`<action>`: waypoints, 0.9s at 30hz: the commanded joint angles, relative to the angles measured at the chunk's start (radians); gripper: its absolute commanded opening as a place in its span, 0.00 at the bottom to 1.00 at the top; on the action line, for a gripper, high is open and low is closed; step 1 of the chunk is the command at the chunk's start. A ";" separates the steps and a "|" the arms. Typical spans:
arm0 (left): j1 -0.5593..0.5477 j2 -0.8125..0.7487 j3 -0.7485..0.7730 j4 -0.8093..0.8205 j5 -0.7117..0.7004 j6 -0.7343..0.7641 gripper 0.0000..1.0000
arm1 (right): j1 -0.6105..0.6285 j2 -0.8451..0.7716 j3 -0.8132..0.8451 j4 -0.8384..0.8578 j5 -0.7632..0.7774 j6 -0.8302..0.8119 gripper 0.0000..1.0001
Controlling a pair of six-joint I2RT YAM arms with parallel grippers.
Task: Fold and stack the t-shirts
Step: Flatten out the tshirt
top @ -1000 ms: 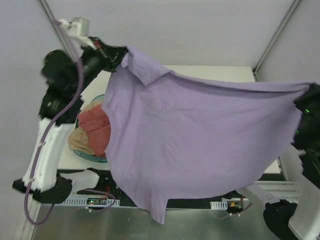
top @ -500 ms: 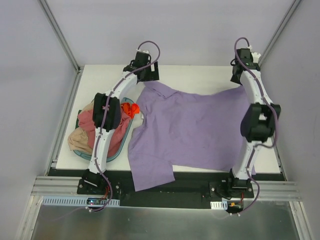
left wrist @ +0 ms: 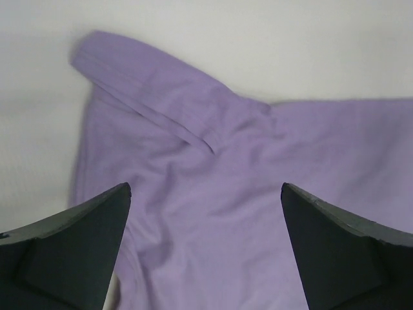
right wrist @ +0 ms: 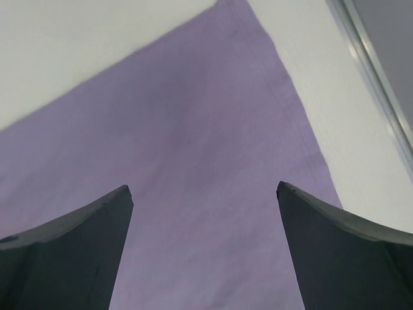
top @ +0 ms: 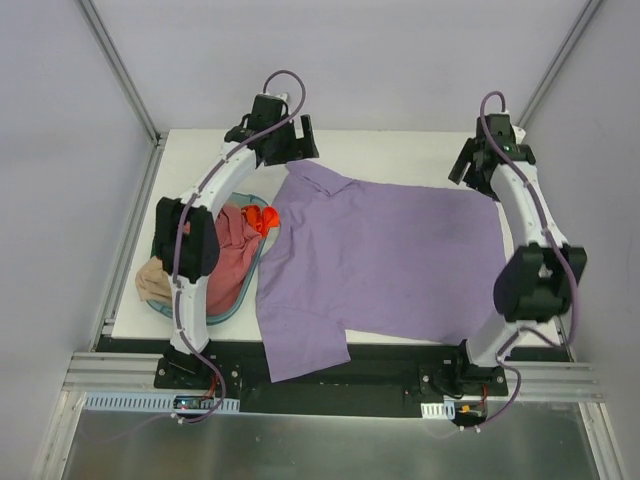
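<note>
Facing a soft, light, floppy purple t-shirt (top: 390,260) mid-frame; holding left pincer (left wrist: 205,187) and right pincer (right wrist: 204,188) wide open, empty; probably pinching corners best

Lavender t-shirt (top: 390,260), teal basket (top: 238,301)

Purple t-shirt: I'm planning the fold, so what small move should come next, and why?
Probably lower the open left hand onto the rumpled far sleeve and pinch it for folding inward: the purple t-shirt lies spread on the table, and the right hand is open too, holding nothing.
</note>
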 commanded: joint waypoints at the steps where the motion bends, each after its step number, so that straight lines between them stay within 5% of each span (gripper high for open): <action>1: -0.098 -0.223 -0.210 0.038 0.099 -0.097 0.99 | 0.084 -0.296 -0.309 0.071 -0.095 0.075 0.96; 8: -0.197 -0.348 -0.509 0.181 -0.010 -0.178 0.99 | 0.110 -0.522 -0.652 0.173 -0.294 0.116 0.96; 18: -0.191 -0.021 -0.237 0.216 -0.123 -0.218 0.99 | 0.151 -0.453 -0.811 0.311 -0.427 0.101 0.97; 27: -0.152 0.138 -0.097 0.212 -0.226 -0.343 0.79 | 0.174 -0.364 -0.873 0.331 -0.460 0.092 0.99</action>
